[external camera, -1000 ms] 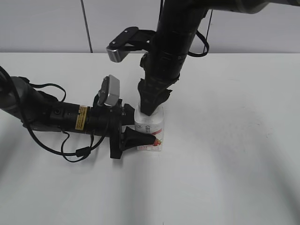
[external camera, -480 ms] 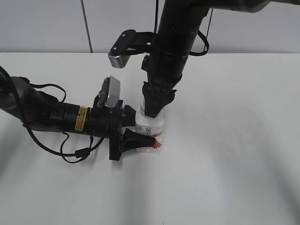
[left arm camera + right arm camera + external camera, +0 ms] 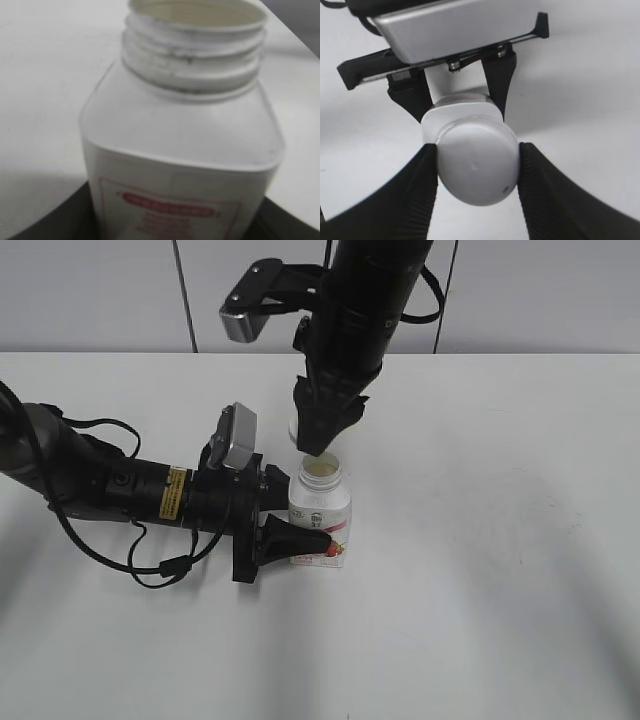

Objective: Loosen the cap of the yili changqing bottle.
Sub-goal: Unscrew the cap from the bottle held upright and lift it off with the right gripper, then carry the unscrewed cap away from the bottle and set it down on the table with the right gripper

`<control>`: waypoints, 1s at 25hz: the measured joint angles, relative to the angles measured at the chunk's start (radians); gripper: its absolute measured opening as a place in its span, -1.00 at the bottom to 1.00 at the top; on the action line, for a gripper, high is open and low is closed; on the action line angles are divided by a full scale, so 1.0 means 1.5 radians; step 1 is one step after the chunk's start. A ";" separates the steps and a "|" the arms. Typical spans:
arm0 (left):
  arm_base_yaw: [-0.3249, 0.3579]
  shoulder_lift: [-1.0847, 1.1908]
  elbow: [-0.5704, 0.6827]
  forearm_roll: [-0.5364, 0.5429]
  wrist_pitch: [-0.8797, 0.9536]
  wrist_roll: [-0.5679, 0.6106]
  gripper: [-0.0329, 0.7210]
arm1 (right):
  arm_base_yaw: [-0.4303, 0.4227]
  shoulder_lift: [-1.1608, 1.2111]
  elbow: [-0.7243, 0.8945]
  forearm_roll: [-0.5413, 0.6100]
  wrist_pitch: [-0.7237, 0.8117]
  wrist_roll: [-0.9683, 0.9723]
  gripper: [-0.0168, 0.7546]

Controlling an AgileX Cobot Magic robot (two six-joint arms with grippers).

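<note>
The yili changqing bottle (image 3: 320, 515) stands upright on the white table, its wide threaded neck open and bare; it also fills the left wrist view (image 3: 180, 150). My left gripper (image 3: 300, 540) is shut on the bottle's lower body from the left. My right gripper (image 3: 312, 445) hangs just above the neck and is shut on the white cap (image 3: 476, 165), which is off the bottle. In the exterior view only an edge of the cap (image 3: 294, 430) shows. The bottle (image 3: 455, 95) shows under the cap in the right wrist view.
The white table (image 3: 500, 540) spreads around the bottle, with a grey wall (image 3: 100, 290) behind it. The left arm and its cables (image 3: 120, 490) lie along the table on the left.
My right gripper has risen off the bottle with the cap in it, leaving the neck open. The left gripper and the bottle have stayed in place.
</note>
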 joint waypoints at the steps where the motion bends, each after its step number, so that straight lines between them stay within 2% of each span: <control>1: 0.000 0.000 0.000 0.000 0.000 0.000 0.15 | 0.000 0.000 -0.009 0.000 0.001 0.014 0.06; 3: 0.000 0.000 0.000 0.001 0.000 0.000 0.15 | 0.000 0.000 -0.024 -0.008 0.001 0.079 0.05; 8: 0.000 0.000 0.000 0.003 0.000 0.000 0.15 | -0.003 0.000 -0.049 -0.114 0.002 0.271 0.05; 10: 0.000 0.000 0.000 0.004 0.000 0.000 0.15 | -0.014 0.000 -0.050 -0.124 0.002 0.314 0.05; 14: 0.000 0.000 0.000 0.008 0.000 0.000 0.15 | -0.062 0.000 -0.050 -0.068 0.002 0.364 0.05; 17: 0.000 0.000 0.000 0.009 -0.001 0.000 0.15 | -0.119 0.000 -0.046 -0.005 0.002 0.384 0.05; 22: 0.000 -0.001 0.000 0.010 -0.001 -0.001 0.15 | -0.197 -0.008 0.018 -0.002 -0.012 0.440 0.05; 25: 0.000 -0.001 0.000 0.011 -0.001 -0.001 0.15 | -0.235 -0.025 0.113 0.001 -0.090 0.466 0.05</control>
